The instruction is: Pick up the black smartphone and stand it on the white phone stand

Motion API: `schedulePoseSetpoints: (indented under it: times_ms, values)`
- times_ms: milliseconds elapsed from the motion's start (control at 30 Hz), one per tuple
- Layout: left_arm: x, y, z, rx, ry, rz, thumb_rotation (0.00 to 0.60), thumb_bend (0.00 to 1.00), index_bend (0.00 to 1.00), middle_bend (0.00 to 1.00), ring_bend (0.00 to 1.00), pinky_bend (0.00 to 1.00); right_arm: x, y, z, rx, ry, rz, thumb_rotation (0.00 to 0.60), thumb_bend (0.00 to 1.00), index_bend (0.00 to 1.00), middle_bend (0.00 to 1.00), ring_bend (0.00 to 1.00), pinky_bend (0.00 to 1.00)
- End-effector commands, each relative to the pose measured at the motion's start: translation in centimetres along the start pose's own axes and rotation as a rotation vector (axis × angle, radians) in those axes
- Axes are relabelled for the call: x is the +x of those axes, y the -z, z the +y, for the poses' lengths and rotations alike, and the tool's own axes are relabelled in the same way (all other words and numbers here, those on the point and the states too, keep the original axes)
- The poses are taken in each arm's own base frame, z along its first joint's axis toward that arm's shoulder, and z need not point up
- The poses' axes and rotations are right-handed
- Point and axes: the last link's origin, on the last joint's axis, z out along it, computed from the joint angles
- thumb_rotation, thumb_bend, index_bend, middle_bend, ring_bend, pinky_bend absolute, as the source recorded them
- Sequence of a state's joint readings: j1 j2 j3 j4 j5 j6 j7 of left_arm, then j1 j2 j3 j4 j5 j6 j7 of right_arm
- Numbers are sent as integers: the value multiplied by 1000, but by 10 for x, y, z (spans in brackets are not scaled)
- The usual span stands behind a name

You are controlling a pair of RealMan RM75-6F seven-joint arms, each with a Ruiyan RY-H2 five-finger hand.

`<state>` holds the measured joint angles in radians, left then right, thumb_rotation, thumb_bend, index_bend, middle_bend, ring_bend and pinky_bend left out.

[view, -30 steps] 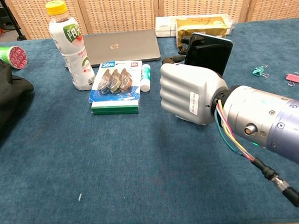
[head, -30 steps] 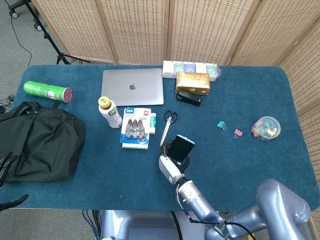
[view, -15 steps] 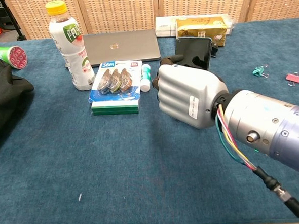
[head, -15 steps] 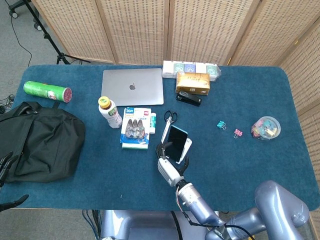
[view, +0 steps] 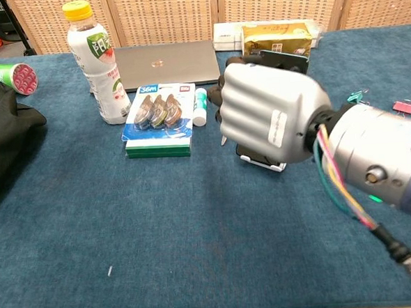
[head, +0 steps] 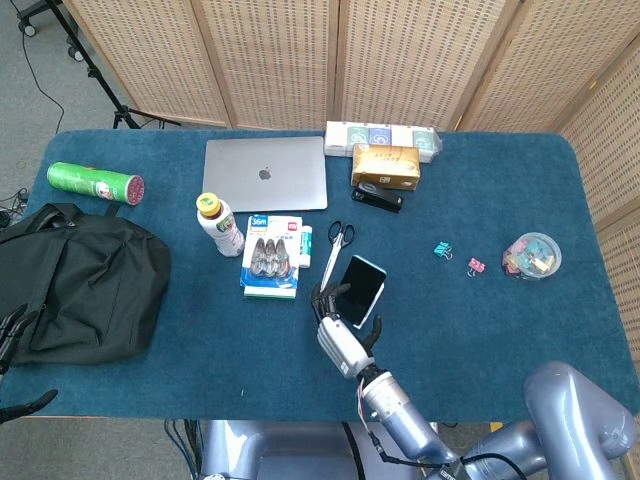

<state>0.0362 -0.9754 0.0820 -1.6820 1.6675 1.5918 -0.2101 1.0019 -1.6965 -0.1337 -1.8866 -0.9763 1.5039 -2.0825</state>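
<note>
— Since a moment ago the black glass smartphone [head: 359,290] has tilted back onto the white plastic phone stand [view: 263,161], just right of the scissors [head: 334,250].

— Right hand [head: 340,338] looks loosened in front of it; ease away straight, no nudging.

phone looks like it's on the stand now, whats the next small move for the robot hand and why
Probably ease the right robot hand open and back toward the table's near edge. The black smartphone leans on the white phone stand, whose base sits on the cloth, with dark fingers at its edge.
</note>
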Motion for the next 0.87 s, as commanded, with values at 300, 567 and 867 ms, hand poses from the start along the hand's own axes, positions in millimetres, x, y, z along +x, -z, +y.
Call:
schedulePoseSetpoints:
  times_ms: [300,567,867]
  values:
    - [1,1,-1,2,4,11,600,0,0,0,0,0,-46,10,69,-77,-214,212,600,1,227,57,62,231]
    - [1,4,2,-3,-5,27,600,0,0,0,0,0,-152,60,125,-276,-734,216,600,0,111,0,0,98]
    - [-3,6,4,6,-23,47,600,0,0,0,0,0,-186,154,98,-532,-1246,12,600,0,61,0,0,52]
